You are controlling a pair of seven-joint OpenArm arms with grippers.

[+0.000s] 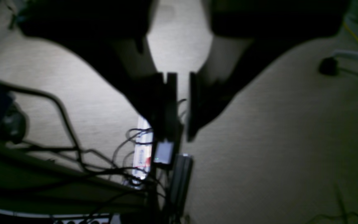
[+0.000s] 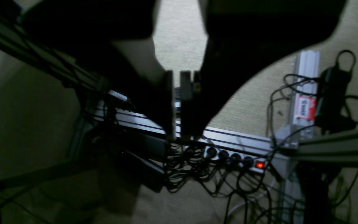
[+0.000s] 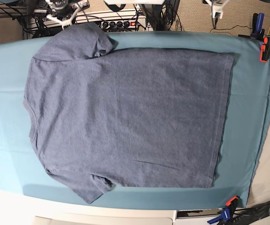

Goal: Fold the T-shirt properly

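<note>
The T-shirt (image 3: 125,117) lies flat on the teal table cloth (image 3: 247,93), plain slate-blue side up. Its collar is at the left, its hem at the right, and one sleeve points to the far edge and one to the near edge. Neither gripper is over the table. In the left wrist view my left gripper (image 1: 181,133) hangs above beige carpet, its fingers almost together with nothing between them. In the right wrist view my right gripper (image 2: 178,135) hangs above the table frame and cables, also shut and empty. The shirt shows in neither wrist view.
Clamps pin the cloth at the far right corner (image 3: 266,47) and the near right edge (image 3: 226,208). A power strip (image 2: 235,155), tangled cables and aluminium frame bars (image 2: 305,77) sit below the grippers, behind the table's far edge.
</note>
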